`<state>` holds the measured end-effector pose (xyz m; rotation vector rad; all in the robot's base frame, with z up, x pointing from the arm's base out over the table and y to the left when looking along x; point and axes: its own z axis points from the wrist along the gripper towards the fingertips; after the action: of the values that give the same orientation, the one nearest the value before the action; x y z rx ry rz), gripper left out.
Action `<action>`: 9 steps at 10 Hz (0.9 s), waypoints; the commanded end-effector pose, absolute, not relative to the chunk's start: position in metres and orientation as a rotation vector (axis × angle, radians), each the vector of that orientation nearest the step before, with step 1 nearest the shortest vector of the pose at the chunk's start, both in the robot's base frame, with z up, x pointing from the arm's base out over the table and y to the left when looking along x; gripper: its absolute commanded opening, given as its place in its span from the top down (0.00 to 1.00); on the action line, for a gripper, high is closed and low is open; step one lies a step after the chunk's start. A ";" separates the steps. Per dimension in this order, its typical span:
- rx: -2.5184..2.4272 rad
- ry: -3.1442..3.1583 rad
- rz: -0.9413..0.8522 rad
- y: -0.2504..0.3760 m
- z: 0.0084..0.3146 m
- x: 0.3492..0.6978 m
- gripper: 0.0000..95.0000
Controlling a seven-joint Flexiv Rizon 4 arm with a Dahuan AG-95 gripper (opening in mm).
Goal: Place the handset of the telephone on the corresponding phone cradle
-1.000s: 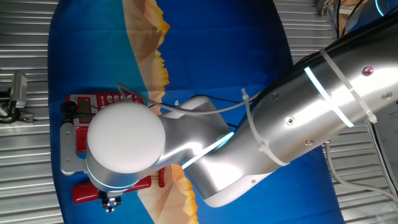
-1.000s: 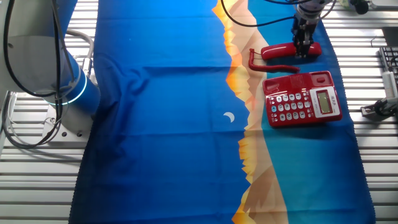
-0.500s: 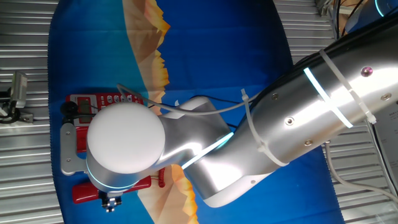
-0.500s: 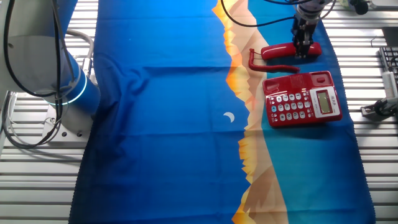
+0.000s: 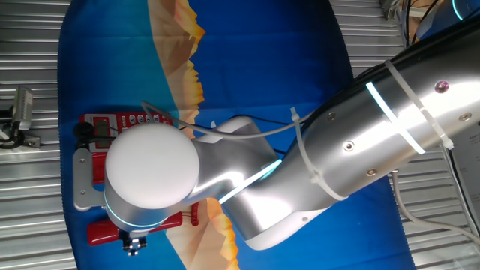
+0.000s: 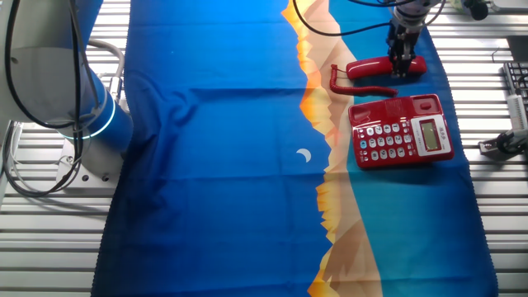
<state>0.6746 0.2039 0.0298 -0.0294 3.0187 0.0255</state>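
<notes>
1. On the left of the other fixed view I see my arm's base [image 6: 58, 82] standing off the blue cloth [image 6: 214, 165], so the arm must reach across the whole table to work.
2. Mid-cloth there is only a small white crescent mark [image 6: 304, 155].
3. Further right, the coiled cord [image 6: 351, 87] trails from the handset's left end towards the telephone [image 6: 402, 128], which limits how far the handset can stray.
4. The telephone lies flat, keypad and screen up. Its phone cradle [image 6: 394, 106], the plain strip along the far edge, holds nothing and faces the handset.
5. The handset [image 6: 386, 67] lies on the cloth just beyond the cradle, roughly parallel to it.
6. My gripper [image 6: 401, 64] comes straight down over the handset's right half, fingers either side of the bar. I cannot tell whether they are pressing it or merely bracketing it.
7. In the one fixed view the arm hides the handset's middle and part of the telephone.
</notes>
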 end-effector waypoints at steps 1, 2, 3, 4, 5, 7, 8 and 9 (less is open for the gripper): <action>-0.028 3.019 0.027 0.204 0.030 0.674 0.60; -0.027 3.019 0.028 0.204 0.030 0.674 0.80; -0.024 3.019 0.031 0.204 0.030 0.674 0.80; -0.016 3.021 0.033 0.204 0.030 0.674 1.00; -0.007 3.025 0.035 0.204 0.030 0.674 1.00; -0.002 3.023 0.039 0.204 0.030 0.674 1.00; -0.003 3.023 0.039 0.204 0.030 0.674 1.00; -0.005 3.023 0.039 0.204 0.030 0.674 1.00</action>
<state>0.6744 0.2041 0.0301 -0.0049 3.0230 0.0384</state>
